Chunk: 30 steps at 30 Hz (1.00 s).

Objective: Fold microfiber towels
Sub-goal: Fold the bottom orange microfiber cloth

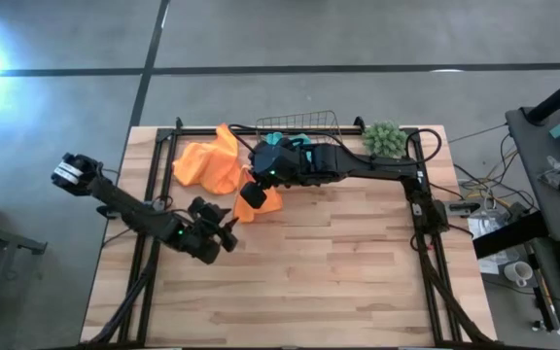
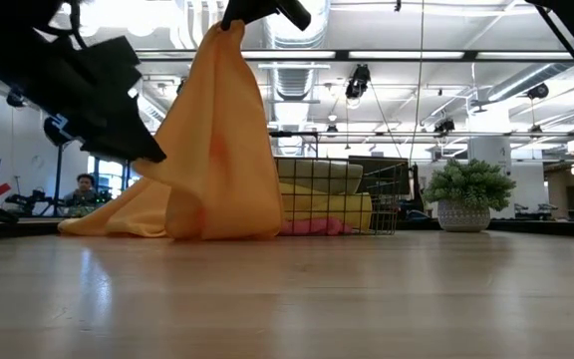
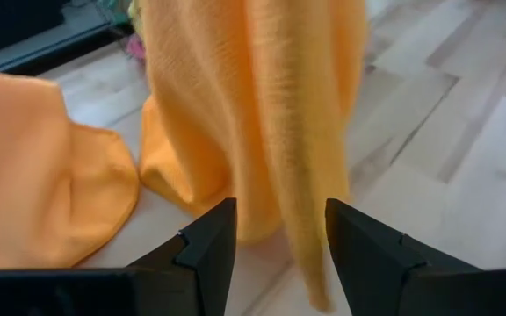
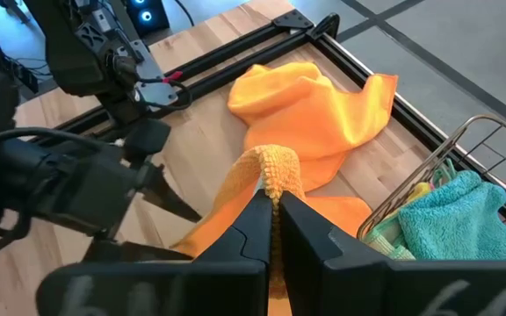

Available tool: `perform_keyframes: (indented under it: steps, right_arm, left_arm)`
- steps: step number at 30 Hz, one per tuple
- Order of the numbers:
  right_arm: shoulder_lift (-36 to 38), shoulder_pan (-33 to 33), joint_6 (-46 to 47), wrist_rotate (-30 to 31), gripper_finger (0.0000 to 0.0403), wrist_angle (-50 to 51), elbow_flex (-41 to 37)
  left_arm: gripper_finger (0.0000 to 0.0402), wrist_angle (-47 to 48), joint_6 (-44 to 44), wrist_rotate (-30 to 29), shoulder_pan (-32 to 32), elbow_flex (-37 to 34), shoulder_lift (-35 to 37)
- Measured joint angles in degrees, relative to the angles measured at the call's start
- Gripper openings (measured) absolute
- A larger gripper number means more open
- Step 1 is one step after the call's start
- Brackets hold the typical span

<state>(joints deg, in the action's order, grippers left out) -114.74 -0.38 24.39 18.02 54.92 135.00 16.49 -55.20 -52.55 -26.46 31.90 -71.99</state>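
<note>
An orange towel (image 2: 217,140) hangs from my right gripper (image 4: 277,206), which is shut on it high above the table's middle. Its lower end (image 2: 222,224) rests on the wood. A second orange cloth (image 1: 205,160) lies crumpled just beyond it, toward the far left. My left gripper (image 3: 279,246) is open, low and on the near-left side of the hanging towel. Its fingers stand on either side of a narrow hanging fold (image 3: 310,254). My right gripper pinches a bunched bit of the orange towel's top (image 4: 275,171) between its two fingers, and a small tuft sticks out past the fingertips. The fingers slant downward, coming from the table's right. The towel hangs below them in loose folds, its bottom on the table. My left gripper has the fold between its open fingers; whether they touch it I cannot tell.
A wire basket (image 1: 304,122) at the far edge holds teal (image 4: 464,219), yellow (image 2: 327,207) and pink (image 2: 317,227) cloths. A small green plant (image 1: 385,138) stands to its right. Black frame rails (image 1: 426,204) run along the table's sides. Bare wood (image 1: 338,272) fills the near half.
</note>
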Motion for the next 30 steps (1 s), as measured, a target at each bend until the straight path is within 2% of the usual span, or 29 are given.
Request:
perform_keyframes:
  steps: [4,6,9,12,14,21,25,30]
  right_arm:
    - [0.1,0.0,-0.5,0.0,0.0008,-0.1,0.0]
    - [0.2,0.0,-1.0,-0.1,0.0008,0.0,0.0]
    - [0.8,0.1,-1.6,-0.5,0.0008,1.2,0.0]
    - [2.1,0.5,-2.0,-0.6,0.0008,4.0,0.0]
    - [3.2,0.9,-2.1,-0.5,0.0008,6.1,0.0]
    - [5.6,3.0,-2.0,-0.5,0.0008,13.9,0.0]
    - [6.0,4.8,-1.9,-0.7,0.0008,16.8,0.0]
    - [6.0,7.4,-1.3,-3.5,0.0008,17.7,0.0]
  left_arm:
    - [0.0156,-0.9,1.3,1.4,2.6,-0.1,0.0]
    - [0.0140,-2.0,3.2,1.7,3.0,-0.1,0.0]
    - [0.0096,-2.0,5.4,2.0,3.0,0.0,0.5]
    - [0.0034,-2.0,8.5,3.5,2.9,0.4,1.9]
    - [0.0010,-2.0,10.7,4.3,2.9,0.8,3.3]
    - [0.0001,-2.0,21.1,6.4,2.8,3.3,11.2]
    - [0.0000,-1.4,28.8,10.4,2.8,6.1,16.5]
    - [0.0000,6.2,32.0,16.2,2.8,11.5,20.5]
